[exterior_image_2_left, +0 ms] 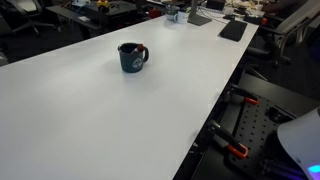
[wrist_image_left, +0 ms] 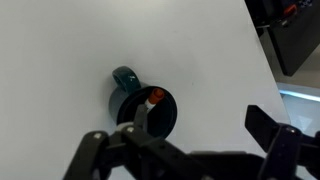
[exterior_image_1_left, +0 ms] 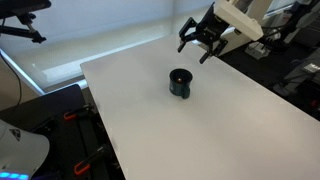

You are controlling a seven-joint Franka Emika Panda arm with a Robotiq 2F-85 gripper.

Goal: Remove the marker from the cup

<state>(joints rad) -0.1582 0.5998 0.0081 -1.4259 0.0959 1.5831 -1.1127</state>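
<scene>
One slim marker [wrist_image_left: 149,108] leans in the cup [wrist_image_left: 171,118] on the table [wrist_image_left: 60,50], well below the wide-open, empty fingers [wrist_image_left: 268,128] and close by the left one in the wrist view; it looks light, stiff and slick, best pinched just under its reddish tip.

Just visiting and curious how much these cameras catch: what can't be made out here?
Marker: the wrist view shows only its reddish end and part of its white barrel; the rest is hidden inside the cup.
Marker again: in an exterior view, too small against the dark cup to pick out.
Gripper: outside the frame in an exterior view of the cup; its body is cut by the wrist view's bottom edge.
</scene>
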